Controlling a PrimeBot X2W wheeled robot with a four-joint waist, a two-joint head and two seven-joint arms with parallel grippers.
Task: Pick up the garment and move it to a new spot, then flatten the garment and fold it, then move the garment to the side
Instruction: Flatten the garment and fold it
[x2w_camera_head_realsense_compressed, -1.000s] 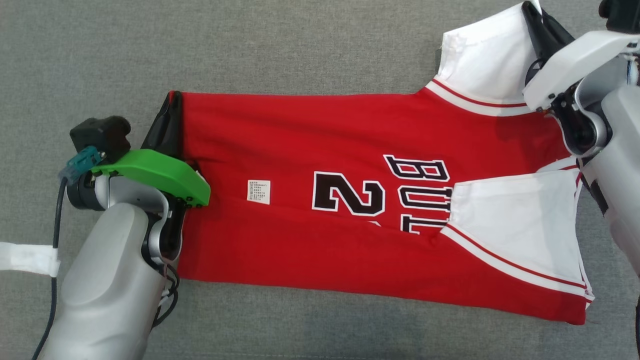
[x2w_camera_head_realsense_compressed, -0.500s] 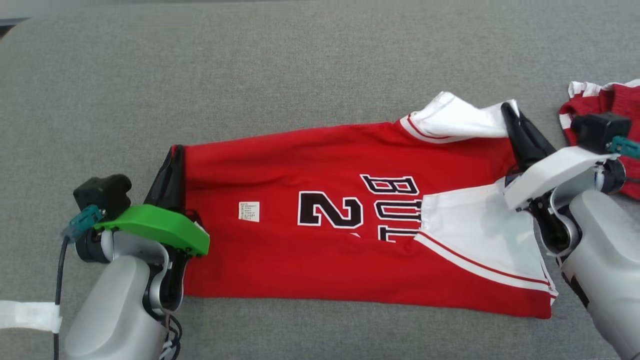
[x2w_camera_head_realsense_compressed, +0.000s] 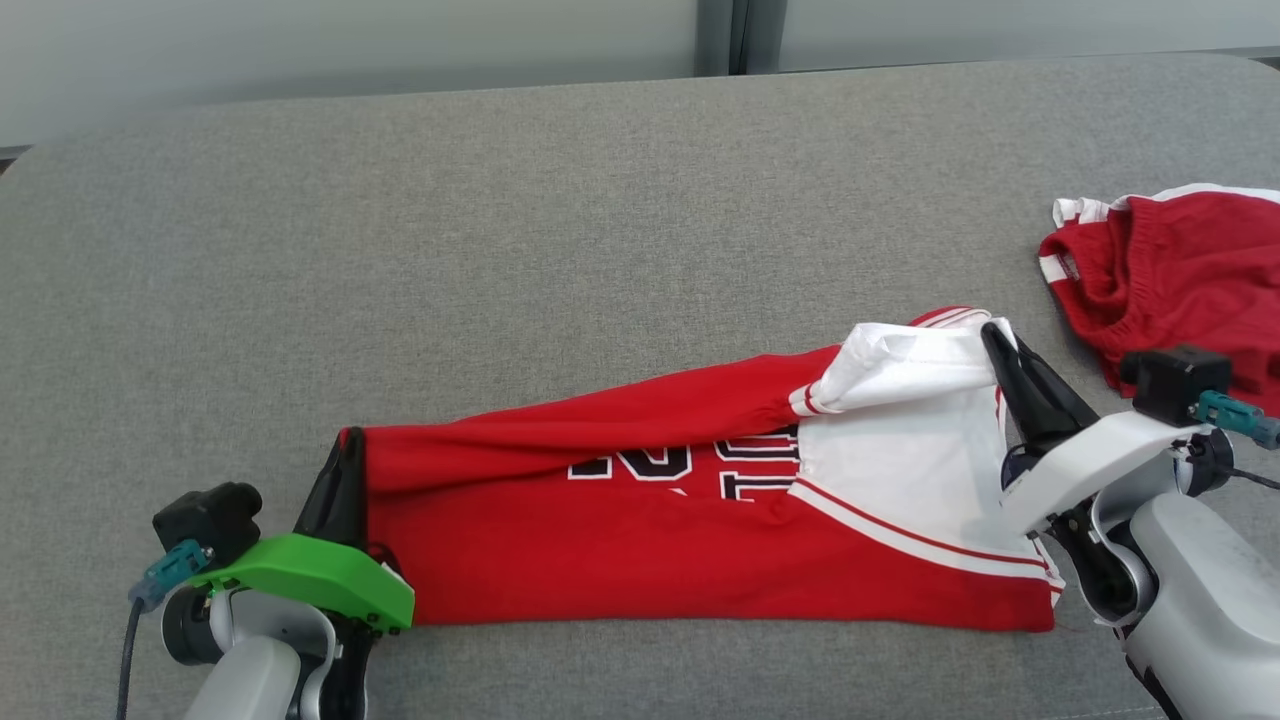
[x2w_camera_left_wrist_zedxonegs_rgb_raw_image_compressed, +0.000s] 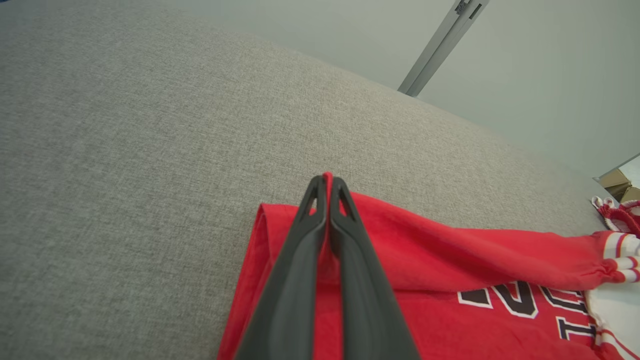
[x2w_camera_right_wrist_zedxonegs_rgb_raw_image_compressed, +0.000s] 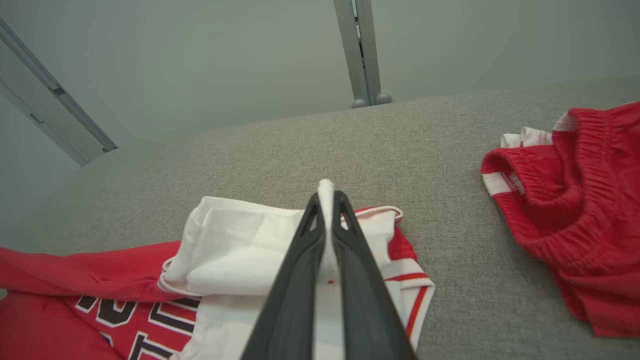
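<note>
We count two garments: one red jersey (x2w_camera_head_realsense_compressed: 650, 540) and one pair of red shorts (x2w_camera_head_realsense_compressed: 1180, 270). We count two claws, one left claw (x2w_camera_head_realsense_compressed: 347, 437) and one right claw (x2w_camera_head_realsense_compressed: 993, 330). We count one grey worktop (x2w_camera_head_realsense_compressed: 500, 250) under them all.

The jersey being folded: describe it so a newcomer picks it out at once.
On the grey padded surface, look along the near edge: the red jersey stretches between the left gripper and the right gripper, each shut on a corner. Unlike the crumpled red garment lying loose at the far right, it bears black lettering and white panels.
</note>
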